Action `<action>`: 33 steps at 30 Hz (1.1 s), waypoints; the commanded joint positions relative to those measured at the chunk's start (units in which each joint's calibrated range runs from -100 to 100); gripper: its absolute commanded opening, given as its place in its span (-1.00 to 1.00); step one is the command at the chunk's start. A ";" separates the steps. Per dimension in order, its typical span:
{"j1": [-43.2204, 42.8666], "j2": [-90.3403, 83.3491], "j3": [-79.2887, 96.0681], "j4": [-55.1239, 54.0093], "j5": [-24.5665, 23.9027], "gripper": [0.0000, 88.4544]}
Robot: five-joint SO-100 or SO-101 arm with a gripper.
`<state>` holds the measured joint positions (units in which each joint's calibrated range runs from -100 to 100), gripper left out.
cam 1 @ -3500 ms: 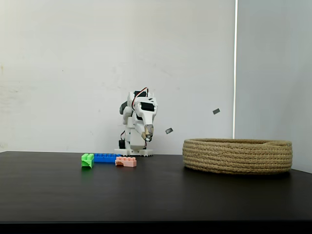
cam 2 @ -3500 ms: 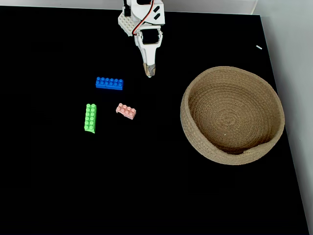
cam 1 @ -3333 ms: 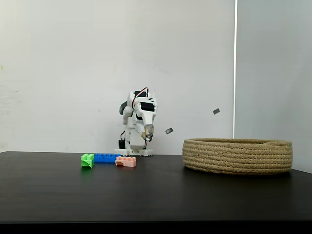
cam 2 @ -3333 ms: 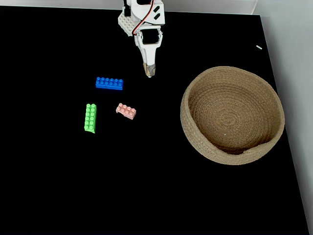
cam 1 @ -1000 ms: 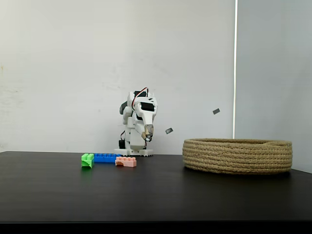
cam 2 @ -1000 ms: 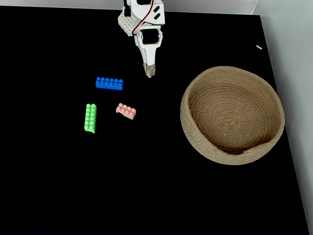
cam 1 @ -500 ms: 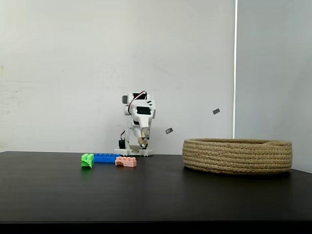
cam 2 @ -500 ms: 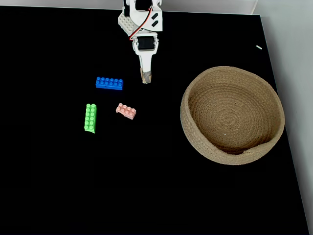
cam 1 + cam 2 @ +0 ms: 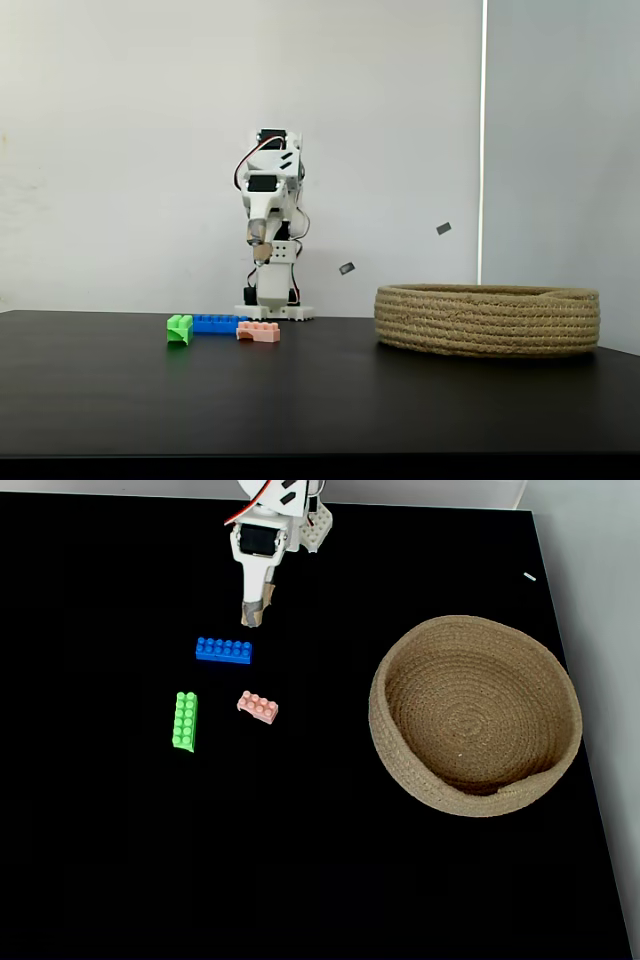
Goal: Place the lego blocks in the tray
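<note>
Three lego blocks lie on the black table: a blue one (image 9: 223,650) (image 9: 214,323), a green one (image 9: 184,721) (image 9: 179,328) and a salmon-pink one (image 9: 258,707) (image 9: 258,332). The tray, a round woven rope basket (image 9: 475,716) (image 9: 487,319), stands to their right and holds nothing. My gripper (image 9: 252,613) (image 9: 258,247) is partly open and holds nothing. It hangs well above the table, just behind the blue block in the fixed view from above.
The arm's white base (image 9: 273,311) stands at the table's far edge behind the blocks. A pale wall rises behind it. The table's right edge (image 9: 565,660) runs close to the basket. Bare black tabletop lies in front of the blocks.
The arm has risen and swung left, bringing the partly open gripper from right of the blue block to just behind it. Blocks and basket have not moved.
</note>
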<state>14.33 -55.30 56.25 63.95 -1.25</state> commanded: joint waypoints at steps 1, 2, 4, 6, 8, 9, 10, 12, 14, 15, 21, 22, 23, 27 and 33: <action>1.41 8.01 -4.86 0.98 0.44 -0.53; 1.91 9.90 -4.95 0.73 0.49 -0.52; 2.65 13.08 -5.41 0.40 0.59 -0.50; 3.39 15.23 -5.41 -0.18 1.22 -0.51; 4.05 16.61 -4.68 -0.18 2.44 -0.47; 4.38 16.95 -4.04 -0.51 2.69 -0.45; 4.71 17.12 -3.13 -1.01 2.78 -0.42; 5.29 17.21 -1.21 -2.43 2.93 -0.38; 6.28 17.47 0.43 -4.10 3.03 -0.37; 6.94 17.98 0.97 -5.35 3.03 -0.37; 10.23 22.80 1.07 -12.26 2.88 -0.36; 10.81 23.40 0.97 -12.93 2.88 -0.36; 11.39 24.09 0.97 -13.34 2.98 -0.36; 13.12 26.67 1.16 -15.76 3.52 -0.35; 13.86 29.68 1.70 -17.51 3.96 -0.33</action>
<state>27.69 -25.87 58.29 47.38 2.52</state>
